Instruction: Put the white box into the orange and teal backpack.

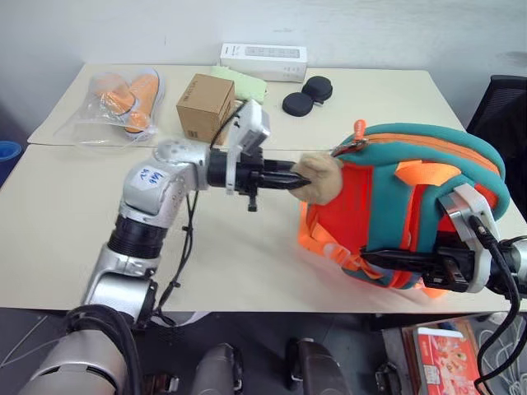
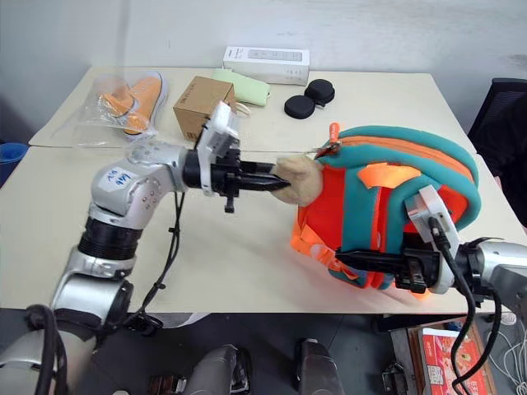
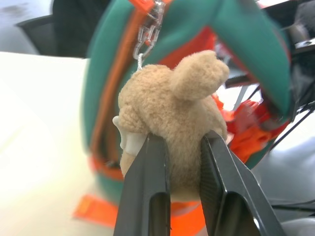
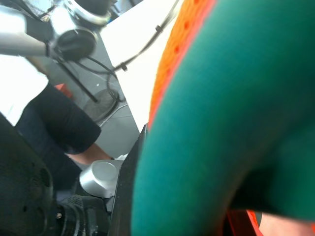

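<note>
The orange and teal backpack (image 1: 412, 206) stands upright at the table's front right, its zipped top edge facing the far side. A tan plush bear (image 1: 323, 177) hangs from its zip pull. My left gripper (image 1: 300, 181) reaches in level from the left and is shut on the bear, with one black finger (image 3: 147, 187) pressed into each side of the plush. My right gripper (image 1: 366, 257) lies along the backpack's lower front edge and is shut on the fabric there. Teal fabric (image 4: 221, 123) presses close in the right wrist view. The white box is at the back of the table.
Behind the left arm sit a brown cardboard cube (image 1: 204, 107), a white carton with grey print (image 1: 263, 62), a pale green pouch (image 1: 243, 82) and two black round discs (image 1: 298, 104). A clear bag of orange shoes (image 1: 123, 103) lies far left. A black chair (image 1: 506, 107) stands right.
</note>
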You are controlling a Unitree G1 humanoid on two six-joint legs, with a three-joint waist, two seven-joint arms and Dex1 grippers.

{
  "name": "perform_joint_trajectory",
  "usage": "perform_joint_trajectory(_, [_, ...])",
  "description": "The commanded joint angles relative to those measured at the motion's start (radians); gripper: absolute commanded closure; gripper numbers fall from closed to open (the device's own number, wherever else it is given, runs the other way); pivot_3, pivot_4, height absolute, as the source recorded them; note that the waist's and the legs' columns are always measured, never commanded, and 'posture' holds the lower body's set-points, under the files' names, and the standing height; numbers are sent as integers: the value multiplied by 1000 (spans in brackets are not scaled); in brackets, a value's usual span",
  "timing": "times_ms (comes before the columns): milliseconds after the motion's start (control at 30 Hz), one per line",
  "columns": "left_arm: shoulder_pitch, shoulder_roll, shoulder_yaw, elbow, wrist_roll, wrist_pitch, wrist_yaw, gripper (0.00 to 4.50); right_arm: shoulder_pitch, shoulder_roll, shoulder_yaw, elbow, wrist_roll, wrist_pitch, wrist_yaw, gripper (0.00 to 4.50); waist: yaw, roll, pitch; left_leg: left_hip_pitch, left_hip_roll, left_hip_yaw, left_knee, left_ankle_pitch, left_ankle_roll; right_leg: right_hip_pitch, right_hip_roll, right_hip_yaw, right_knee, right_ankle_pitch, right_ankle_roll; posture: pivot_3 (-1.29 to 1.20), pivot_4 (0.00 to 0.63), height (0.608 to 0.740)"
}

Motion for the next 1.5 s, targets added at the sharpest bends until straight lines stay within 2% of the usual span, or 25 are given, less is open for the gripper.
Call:
perform_joint_trajectory(33, [-1,87,7,127,92,-189,-95,4067,25,-2,-62,37,-38,-53,51,4500,0,1,0,0,0,0,0,0,0,0,0,-1,0,0,0,0,150,740])
perform_joint_trajectory(133, [18,127,-22,203,153,-303,-146,4067,24,-9,-93,96,-52,-73,80,4500,2,0,0,0,0,1,0,0,0,0,1,-3,0,0,0,0,150,740])
perform_joint_trajectory(200, [44,119,-35,209,171,-343,-158,4067,10,-10,-102,130,-70,-88,88,4500,2,0,0,0,0,1,0,0,0,0,0,-3,0,0,0,0,150,740])
perform_joint_trajectory(400, [133,13,-106,206,220,-391,-149,4067,-97,21,-79,192,-81,-97,32,4500,4,0,0,0,-1,0,0,0,1,0,-2,-3,0,0,0,0,150,740])
perform_joint_trajectory(567, [131,-97,-162,297,331,-429,-28,4067,-139,27,-89,180,-36,-55,28,4500,5,0,0,-1,0,0,0,0,1,0,-3,-3,0,0,0,0,150,740])
perform_joint_trajectory(667, [139,-106,-211,334,426,-518,16,4067,-139,22,-83,174,-43,-51,34,4500,5,0,0,-1,0,0,0,0,1,0,-3,-4,0,0,0,0,150,740])
perform_joint_trajectory(800, [174,-81,-177,264,391,-469,-12,4067,-134,22,-66,181,-73,-59,38,4500,3,1,0,0,0,0,0,0,1,0,-4,-4,1,0,0,0,150,740])
perform_joint_trajectory(967, [249,11,-88,106,287,-318,-73,2464,-86,-17,-32,211,-164,-88,103,2916,-4,1,-1,0,1,0,0,0,0,0,-3,-3,2,-1,-1,0,150,740])
perform_joint_trajectory(1033, [305,79,-42,-4,221,-238,-120,1833,-72,-42,-41,259,-209,-112,144,2237,-6,1,-1,0,2,0,0,0,-1,-1,-2,-3,2,-1,-2,0,150,740])
perform_joint_trajectory(1133, [394,211,38,-143,128,-148,-196,901,-32,-128,-60,379,-326,-204,243,1237,-4,1,0,0,3,1,0,0,-1,-1,-1,-3,2,-1,-2,0,150,740])
perform_joint_trajectory(1233, [437,406,184,-177,12,-47,-310,24,-36,-287,-101,647,-441,-303,380,285,-1,2,0,0,2,1,0,0,-1,-1,-2,-3,2,-1,-2,0,150,740])
perform_joint_trajectory(1267, [441,444,209,-176,-11,-29,-328,0,-48,-318,-105,713,-455,-319,415,24,0,3,1,0,1,1,0,0,-1,-2,-2,-4,2,-1,-2,0,150,740])
perform_joint_trajectory(1400, [432,576,328,-126,-77,41,-355,0,-159,-429,-85,962,-493,-342,524,24,-3,5,0,1,1,0,-1,-2,-1,-1,-4,-4,0,-2,-4,0,150,740])
perform_joint_trajectory(1500, [470,614,419,-104,-115,56,-353,0,-243,-441,-73,1069,-501,-332,550,24,-13,5,0,2,3,1,-1,-4,-4,-1,-3,-3,1,-3,-6,0,150,740])
